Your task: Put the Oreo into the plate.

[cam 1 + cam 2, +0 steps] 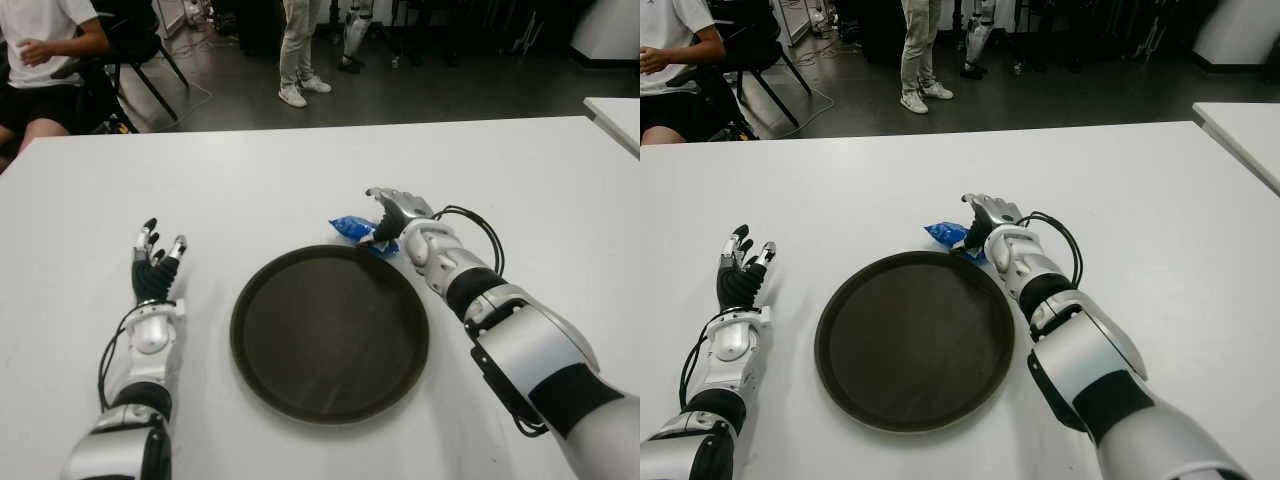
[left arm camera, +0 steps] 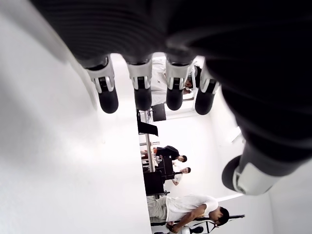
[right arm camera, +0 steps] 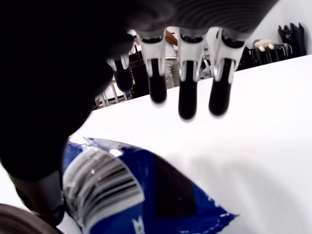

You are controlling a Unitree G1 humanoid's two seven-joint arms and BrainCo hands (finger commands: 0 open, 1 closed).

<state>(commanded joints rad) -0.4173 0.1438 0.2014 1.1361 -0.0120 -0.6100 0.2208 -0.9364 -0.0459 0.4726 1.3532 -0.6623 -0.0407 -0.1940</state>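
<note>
One round dark plate (image 1: 330,335) sits nearest on the white table (image 1: 300,180), nothing in it. One blue Oreo packet (image 1: 352,229) lies on the table just beyond the plate's far rim. Right hand (image 1: 393,217) is over the packet, thumb down beside it, the other fingers (image 3: 187,100) extended above and not closed on the wrapper. Left hand (image 1: 155,265) shows left of the plate, fingers spread, holding nothing. Several people in the background, seated (image 1: 45,50) and standing (image 1: 297,50).
</note>
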